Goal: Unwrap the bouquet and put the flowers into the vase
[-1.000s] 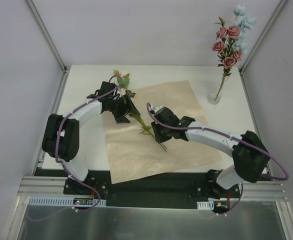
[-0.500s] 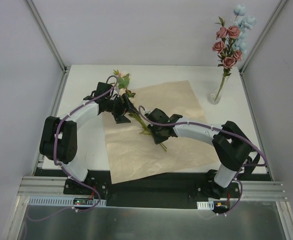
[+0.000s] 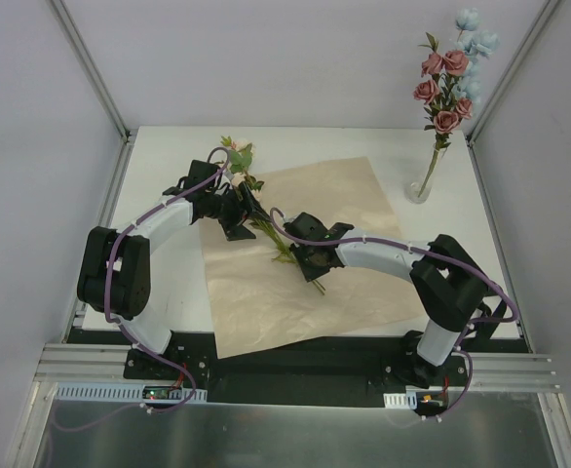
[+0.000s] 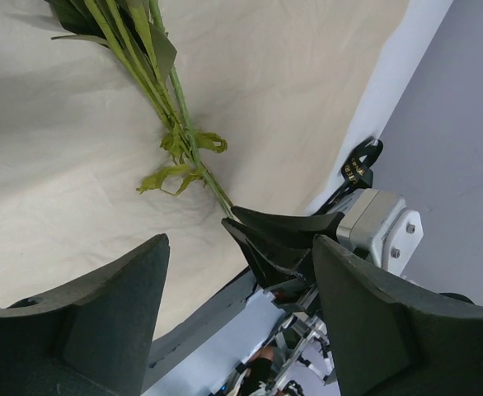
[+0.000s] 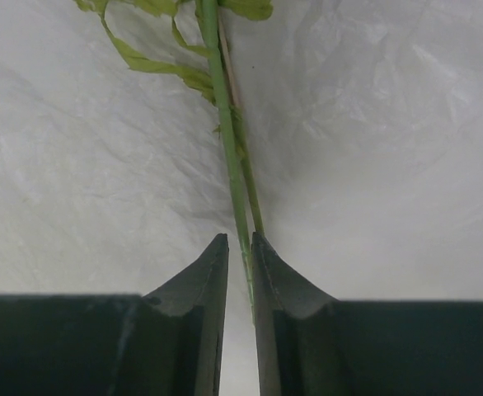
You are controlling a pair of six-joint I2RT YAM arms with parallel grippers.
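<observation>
Top view only: showed the small clear glass vase (image 3: 419, 185) at the far right corner of the white table (image 3: 159, 166), upright, with pink roses and pale blue blossoms (image 3: 449, 73) standing in it (out of frame for both wrist cameras).
Right wrist view only: showed the right gripper (image 5: 240, 247) from close up, its dark fingers (image 5: 204, 280) nearly together with a thin green stem (image 5: 225, 148) running straight in between the tips.
Left wrist view only: looked down the stems to their cut ends, pinched there in the other arm's black fingertips, and took in its own two fingers set far apart at the bottom of the frame.
Flowers not in the vase: lay as a loose green-stemmed bunch (image 3: 278, 241) on the flat tan kraft paper sheet (image 3: 344, 205), heads and leaves at the sheet's far left corner, stem ends towards the middle.
Bunch and tools: lay under the left gripper (image 3: 242, 213) at its leafy upper part, with nothing between those fingers; met the right gripper at its lower end.
Left gripper: stood wide, empty.
Right gripper: closed narrow on the stem.
Left arm: bowed out to the table's left edge, forearm angled in to the far right.
Right arm: elbow raised near its base, forearm stretched low and leftward across the paper.
</observation>
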